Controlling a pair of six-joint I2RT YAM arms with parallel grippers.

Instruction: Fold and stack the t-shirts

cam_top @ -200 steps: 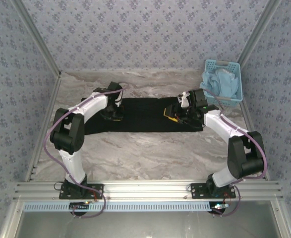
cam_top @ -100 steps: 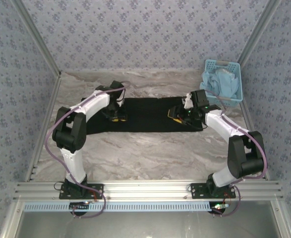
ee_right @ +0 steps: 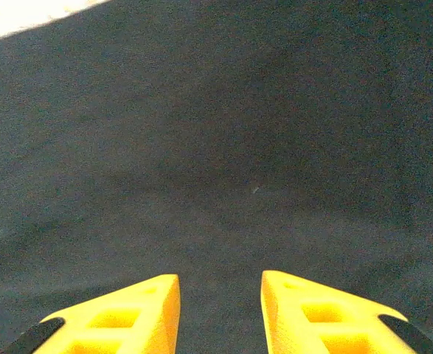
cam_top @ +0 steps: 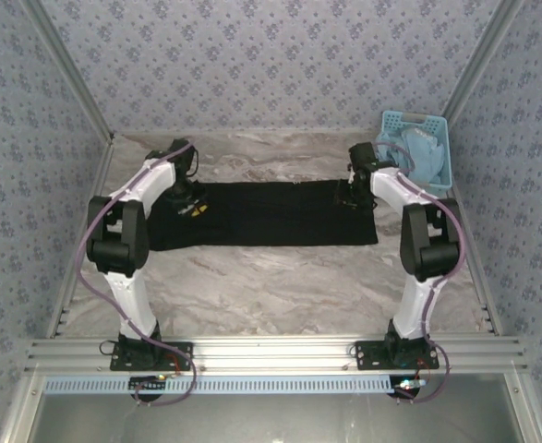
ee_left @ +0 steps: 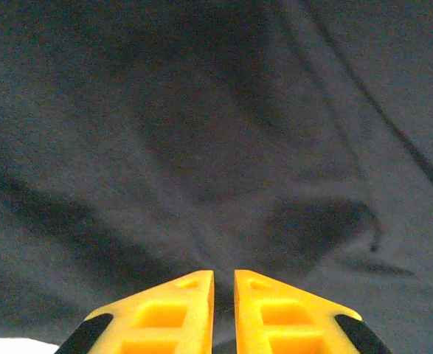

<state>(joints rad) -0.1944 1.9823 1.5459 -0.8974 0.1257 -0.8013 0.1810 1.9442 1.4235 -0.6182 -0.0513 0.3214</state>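
At left gripper (cam_top: 194,209) (ee_left: 224,274): nearly closed, w/ only a thin slit btwn yellow fingers (ee_left: 173,313). Positioned low over black t-shirt (ee_left: 201,147), w/ puckered cloth directly ahead of tips. Pinched or not: cannot tell. In top view, located at left end of t-shirt (cam_top: 271,212), near its far edge.

At right gripper (cam_top: 351,197) (ee_right: 219,276): parted, w/ a clear gap btwn yellow fingers (ee_right: 131,313). Positioned low over smooth black cloth of t-shirt (ee_right: 216,147). Contact w/ cloth: cannot tell. In top view, located at right end, near far edge.

Qty:
- 1 t-shirt, laid flat as a long band across marble table (cam_top: 271,286), plain black side up.
- 2 arms, 1 gripper each.
- 1 blue basket (cam_top: 439,125), far right corner of table, just beyond right end of t-shirt, w/ light-blue cloth (cam_top: 407,155) inside.
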